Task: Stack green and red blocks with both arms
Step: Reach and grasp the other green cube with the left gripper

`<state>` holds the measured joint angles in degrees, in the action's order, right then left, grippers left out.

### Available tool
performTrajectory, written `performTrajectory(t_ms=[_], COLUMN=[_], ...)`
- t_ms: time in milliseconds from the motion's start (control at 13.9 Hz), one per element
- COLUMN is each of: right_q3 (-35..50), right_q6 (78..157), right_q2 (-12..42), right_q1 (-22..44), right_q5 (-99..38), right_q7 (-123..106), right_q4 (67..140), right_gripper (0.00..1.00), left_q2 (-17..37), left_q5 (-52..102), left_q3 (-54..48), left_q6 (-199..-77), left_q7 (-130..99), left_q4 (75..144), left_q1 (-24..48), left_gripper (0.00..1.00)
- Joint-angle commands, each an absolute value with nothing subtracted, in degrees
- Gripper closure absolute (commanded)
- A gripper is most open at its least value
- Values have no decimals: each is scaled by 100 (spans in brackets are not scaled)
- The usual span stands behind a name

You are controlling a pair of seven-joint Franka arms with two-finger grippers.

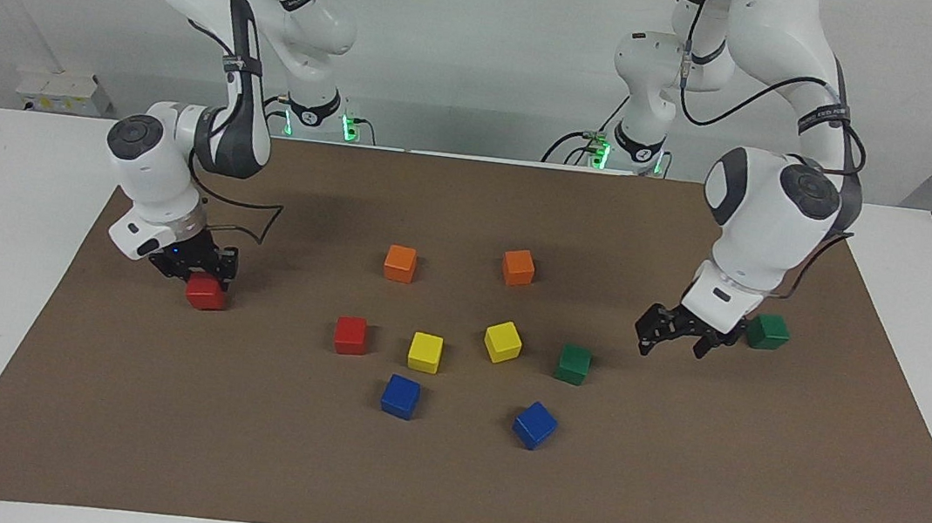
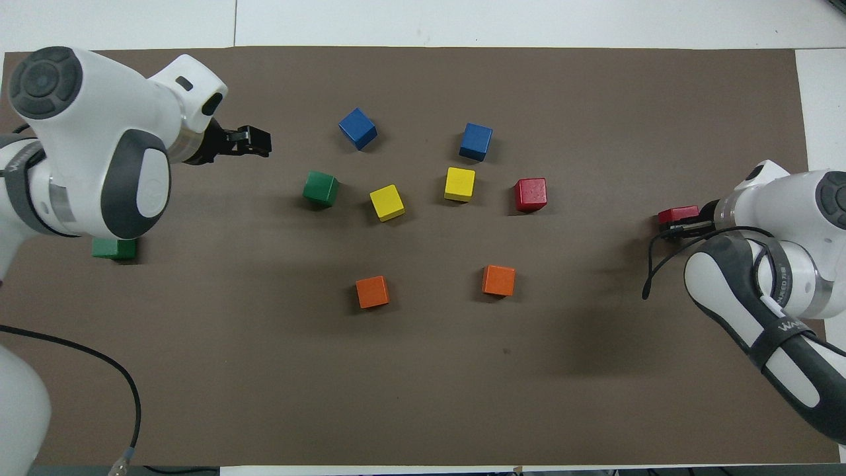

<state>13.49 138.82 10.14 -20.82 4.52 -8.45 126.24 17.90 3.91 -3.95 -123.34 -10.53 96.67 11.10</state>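
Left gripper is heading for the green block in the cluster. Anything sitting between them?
Nothing visible does. The left gripper hangs over bare brown mat, and the stretch to the green block in the cluster is open. The nearest yellow block sits past it, toward the right arm's end; the other green block lies toward the left arm's end.

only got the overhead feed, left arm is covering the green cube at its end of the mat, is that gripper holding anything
observer: No. From the facing view the left gripper is open and empty, up in the air over bare mat.
operator: so where's that green cube
observer: The green cube sits whole on the mat, beside the left wrist, with nothing touching it.
operator: and the red one at the right gripper, lifted?
observer: The red cube looks to rest on the mat, with the right gripper closed on it.
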Motion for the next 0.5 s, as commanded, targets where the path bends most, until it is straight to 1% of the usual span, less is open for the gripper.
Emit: performTrajectory(t_ms=[0,72,216,432], right_q3=[1415,1415,1415,1415], right_q6=[14062,14123,14159,14211], right_q2=[932,949,984,984], right_q1=[-2188,-2188,-2215,-2224], right_q5=[563,563,571,563], right_q7=[-738,-738,-738,-738], right_q4=[12779,12805,12814,12832], right_gripper=[100,100,100,96], left_q2=[2310,2477,2645,2874], left_q5=[422,396,387,378], left_q3=[-290,-290,-299,-316], left_q6=[-12638,-12778,-12920,-12946], left_q7=[-1037,-1020,-958,-451], left_q4=[9422,9361,9325,9229], left_q1=[1519,1590,1635,1644], left_gripper=[0,0,0,0])
